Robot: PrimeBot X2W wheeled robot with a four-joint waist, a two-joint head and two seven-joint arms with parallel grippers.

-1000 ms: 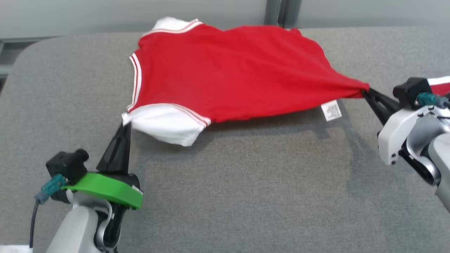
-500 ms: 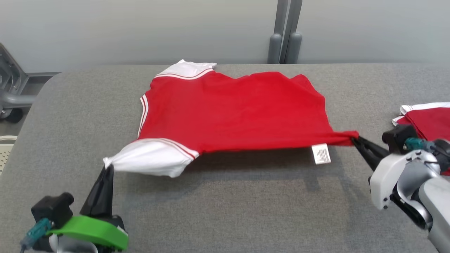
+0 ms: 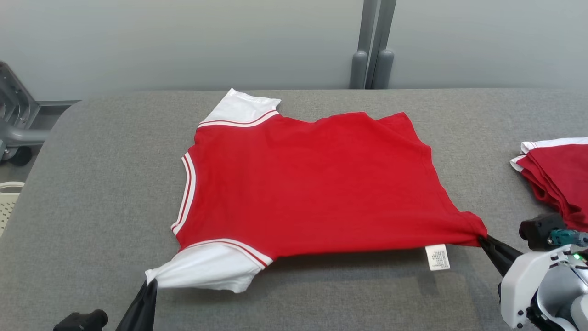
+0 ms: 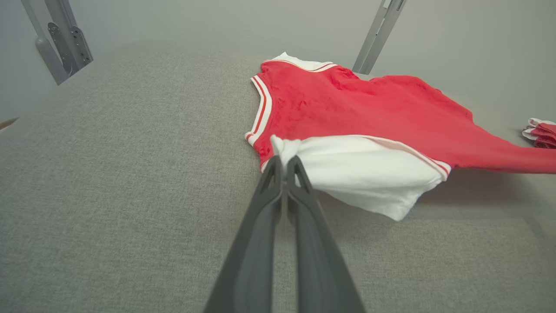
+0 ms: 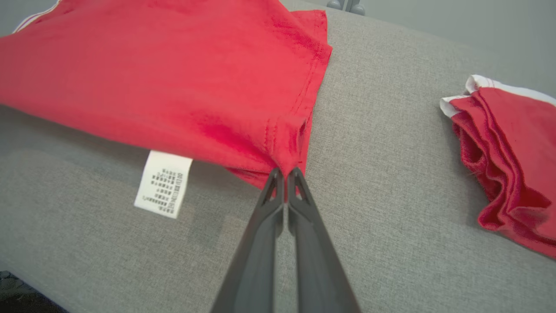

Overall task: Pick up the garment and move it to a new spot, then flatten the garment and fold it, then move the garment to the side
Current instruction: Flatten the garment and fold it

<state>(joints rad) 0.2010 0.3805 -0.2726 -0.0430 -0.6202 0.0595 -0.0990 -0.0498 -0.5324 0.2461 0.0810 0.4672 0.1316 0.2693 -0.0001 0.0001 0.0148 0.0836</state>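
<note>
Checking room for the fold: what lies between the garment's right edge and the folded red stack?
Bare grey tabletop separates garment and folded stack, in the head view.

Red garment [image 3: 312, 184], white sleeves [image 3: 206, 273], jaws perhaps black

The left gripper [image 3: 149, 287] and right gripper [image 3: 483, 239] have long tapered black fingers [image 3: 498, 252]; a glossy pale-grey shell [image 3: 528, 285] carries a black camera block [image 3: 539, 227] with a teal plug [image 3: 562, 236] at one o'clock.

Lab-like room: grey padded table [image 3: 115, 161], bare wall [image 3: 183, 41], metal post [image 3: 372, 46]
</note>
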